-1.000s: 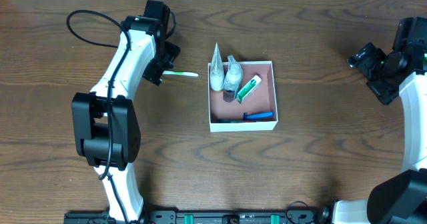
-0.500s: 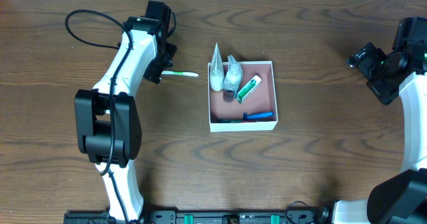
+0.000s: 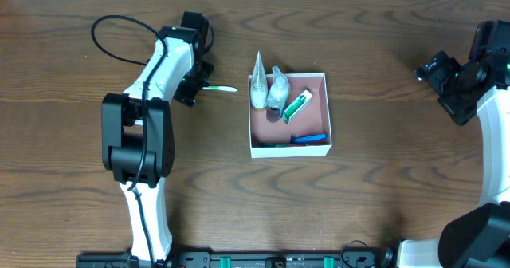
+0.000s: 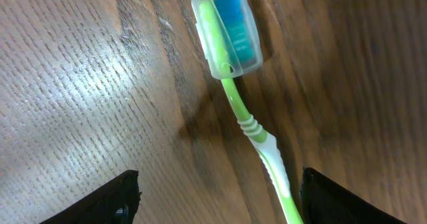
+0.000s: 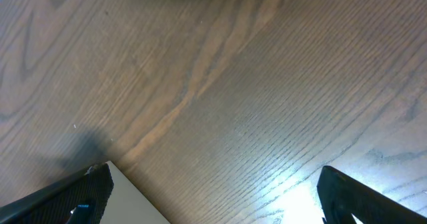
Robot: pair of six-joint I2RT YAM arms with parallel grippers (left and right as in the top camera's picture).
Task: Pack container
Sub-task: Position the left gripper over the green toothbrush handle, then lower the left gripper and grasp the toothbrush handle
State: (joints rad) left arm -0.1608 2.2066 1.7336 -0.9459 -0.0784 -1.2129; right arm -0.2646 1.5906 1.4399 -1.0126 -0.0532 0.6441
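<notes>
Green toothbrush (image 4: pixel 250 125) pickup underway: straddled with left gripper (image 4: pixel 220 194), jaws wide, left of container (image 3: pixel 289 150). Likely needed closing on handle next. Right gripper (image 5: pixel 213 191) wide, empty.

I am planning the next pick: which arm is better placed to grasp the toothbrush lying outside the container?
Left. The left end effector, open, hangs over the green toothbrush; the right end effector sits far beyond the container.

readable text: none | green tube (image 3: pixel 296 105) in container (image 3: pixel 271 150): print too small to read
</notes>
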